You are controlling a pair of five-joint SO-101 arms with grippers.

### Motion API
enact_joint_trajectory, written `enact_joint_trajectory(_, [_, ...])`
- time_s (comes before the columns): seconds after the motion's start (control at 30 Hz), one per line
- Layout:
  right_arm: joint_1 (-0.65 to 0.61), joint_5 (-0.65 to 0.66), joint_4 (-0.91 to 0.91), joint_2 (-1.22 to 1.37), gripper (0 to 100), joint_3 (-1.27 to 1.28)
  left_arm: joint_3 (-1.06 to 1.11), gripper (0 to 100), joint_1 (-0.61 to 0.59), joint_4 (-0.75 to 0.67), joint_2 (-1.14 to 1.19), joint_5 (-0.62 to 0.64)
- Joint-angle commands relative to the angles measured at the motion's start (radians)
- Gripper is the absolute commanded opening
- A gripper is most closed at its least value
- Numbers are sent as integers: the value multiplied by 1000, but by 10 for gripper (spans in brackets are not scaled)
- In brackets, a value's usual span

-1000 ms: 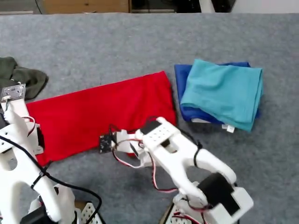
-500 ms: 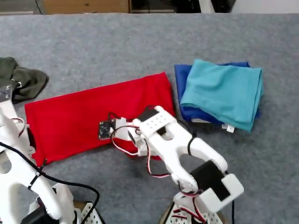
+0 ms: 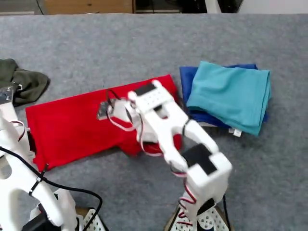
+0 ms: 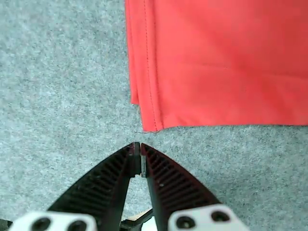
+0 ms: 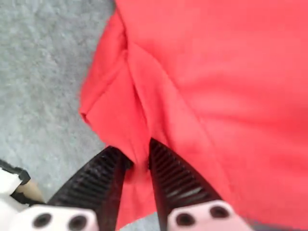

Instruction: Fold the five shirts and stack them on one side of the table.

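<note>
Your bench (image 3: 144,48): four shirts – red shirt (image 3: 77,125) centre, dark green shirt (image 3: 24,82) far left, teal shirt (image 3: 228,96) atop blue shirt (image 3: 187,79) right. Right gripper (image 5: 138,161) clamps red shirt; left gripper (image 4: 139,156) together.

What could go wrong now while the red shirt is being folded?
1. The right tool pinches just a narrow ridge of the red shirt, so the cloth may slip out or bunch up instead of folding flat.
2. The left tool is shut on nothing, just off the shirt's corner. With that end not held, the whole shirt might drag along the table.
</note>
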Motion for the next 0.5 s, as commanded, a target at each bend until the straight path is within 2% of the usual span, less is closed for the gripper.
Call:
enact_joint_trajectory(0.0, [16,63,164,150,2,-344,-58,19,-8,0,-22,-2])
enact_joint_trajectory(0.13, [33,149,296,381,2,-682,-80,19,-9,0,-22,0])
enact_joint_trajectory(0.3, [62,249,301,562,2,-1055,-81,19,-6,0,-21,0])
enact_joint_trajectory(0.47, [58,388,298,699,3,-1274,-78,19,-6,0,-21,0])
